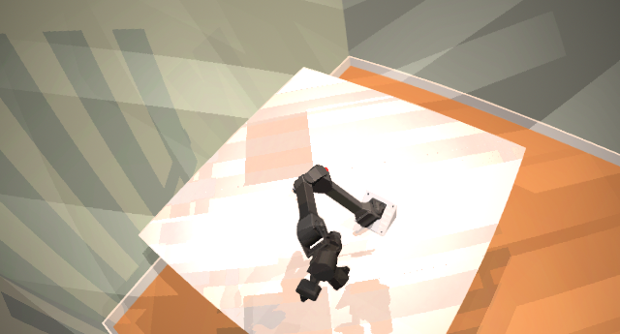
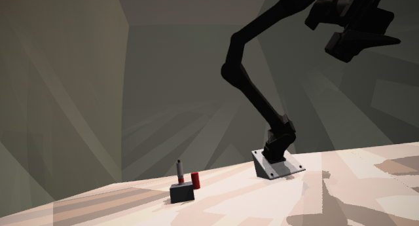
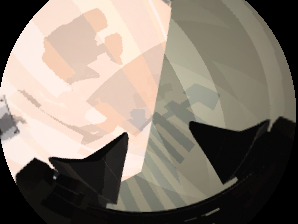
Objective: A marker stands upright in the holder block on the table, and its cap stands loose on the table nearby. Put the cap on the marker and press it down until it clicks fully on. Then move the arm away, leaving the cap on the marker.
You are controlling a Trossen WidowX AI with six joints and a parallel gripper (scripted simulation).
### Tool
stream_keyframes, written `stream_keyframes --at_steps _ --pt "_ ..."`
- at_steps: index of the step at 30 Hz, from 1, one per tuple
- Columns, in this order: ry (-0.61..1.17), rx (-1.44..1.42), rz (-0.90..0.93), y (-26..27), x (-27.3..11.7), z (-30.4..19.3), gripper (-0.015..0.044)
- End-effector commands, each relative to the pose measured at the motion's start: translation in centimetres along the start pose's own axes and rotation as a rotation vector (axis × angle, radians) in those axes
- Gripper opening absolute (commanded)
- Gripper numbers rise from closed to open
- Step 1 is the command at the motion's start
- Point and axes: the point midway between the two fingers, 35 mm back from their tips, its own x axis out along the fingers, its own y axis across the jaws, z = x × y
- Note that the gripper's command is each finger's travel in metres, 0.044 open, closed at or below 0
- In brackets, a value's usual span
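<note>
Grey-green walls loom behind a pale, blotchy bench (image 2: 344,193). The marker (image 2: 179,171) stands upright in its dark holder block (image 2: 182,192) at the near left, the red cap (image 2: 195,180) loose on the bench just beside it on the right. High at upper right, well apart, the hand (image 2: 363,44) hangs released, grasping nothing. Looks like the opening step: next it must drop down over that cap and straddle it

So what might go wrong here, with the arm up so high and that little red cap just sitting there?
The cap stands loose right beside the marker, so the open gripper, coming down from far above, could tip it over or bump the marker. Its fingers currently face away from both, so aiming may be hard.
</note>
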Motion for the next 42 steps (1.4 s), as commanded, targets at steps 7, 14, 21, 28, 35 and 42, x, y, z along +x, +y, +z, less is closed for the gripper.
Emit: stream_keyframes --at_steps 7,14,21,28,35,42 --pt "0.118 -0.063 0.169 2.0 3.5 0.0 0.0237" --pt "0.182 -0.059 0.411 5.8 8.1 -1.0 0.0237" --pt "0.234 -0.005 0.637 10.3 11.6 -3.6 0.0237" --pt "0.302 0.125 0.906 16.9 13.8 -8.7 0.0237" --pt "0.343 0.353 1.136 24.3 13.3 -14.1 0.0237" --pt "0.444 0.634 1.285 31.7 9.6 -19.4 0.0237"
